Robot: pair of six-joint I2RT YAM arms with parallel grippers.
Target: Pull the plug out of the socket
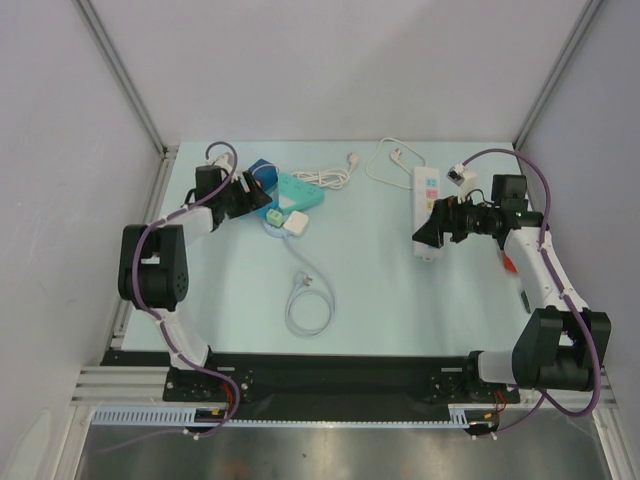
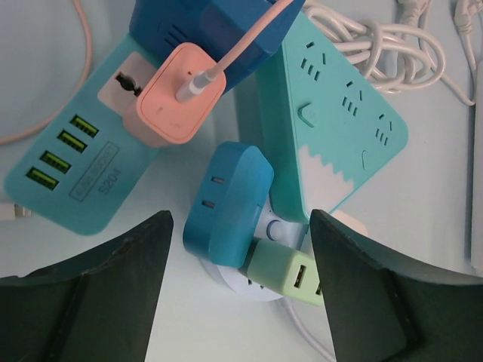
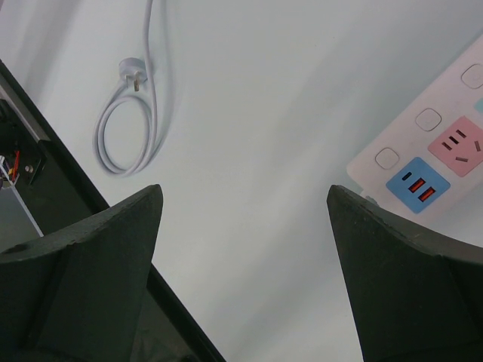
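Left tool [image 2: 240, 217]: spread wide, blue plug [image 2: 226, 197] lined up between the tips, no contact
Right tool [image 3: 243, 188]: wide open too, beside white power strip [image 3: 423, 143]

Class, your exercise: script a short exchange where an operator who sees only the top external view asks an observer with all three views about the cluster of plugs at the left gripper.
Operator: From above, the left gripper hides part of the cluster. What lies between its fingers?
Observer: A blue rounded plastic adapter with two slots. The jaws stand open on either side, clear of it.
Operator: Is anything plugged into the flat teal plastic power strip?
Observer: Yes, a pink cube charger with a pink cable sits in its socket panel, next to four green USB ports.
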